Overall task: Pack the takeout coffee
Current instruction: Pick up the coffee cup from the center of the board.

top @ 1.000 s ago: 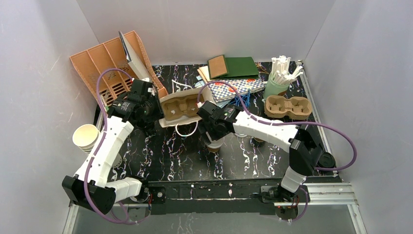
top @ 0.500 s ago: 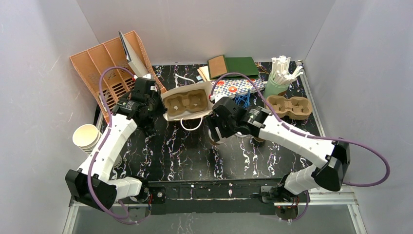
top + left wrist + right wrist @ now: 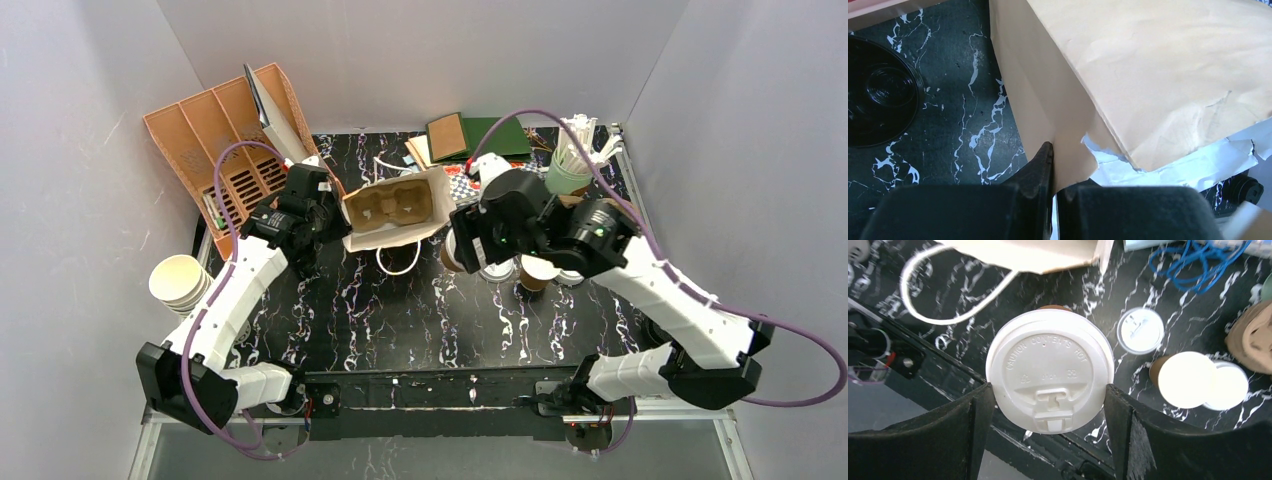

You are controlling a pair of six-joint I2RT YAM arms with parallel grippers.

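Note:
A tan paper bag (image 3: 432, 200) with a white rope handle stands open at the table's middle, with a cardboard cup carrier (image 3: 390, 205) inside it. My left gripper (image 3: 328, 228) is shut on the bag's left wall; the left wrist view shows the wall (image 3: 1068, 150) pinched between the jaws (image 3: 1055, 170). My right gripper (image 3: 458, 250) is shut on a takeout coffee cup with a white lid (image 3: 1049, 367), held above the table just right of the bag's mouth. An open tan cup (image 3: 1184, 379) and two loose lids (image 3: 1140, 330) sit on the table to the right.
A tan divided rack (image 3: 215, 130) stands at the back left. A stack of cream cups (image 3: 178, 280) is at the left edge. A green cup of white sticks (image 3: 570, 165), menus (image 3: 480, 135), a blue cord (image 3: 1198, 265) and a black lid (image 3: 878, 92) lie around.
My right gripper has lifted the lidded cup and swung right and back, next to the bag's mouth. My left gripper has pulled the bag more upright and a little right.

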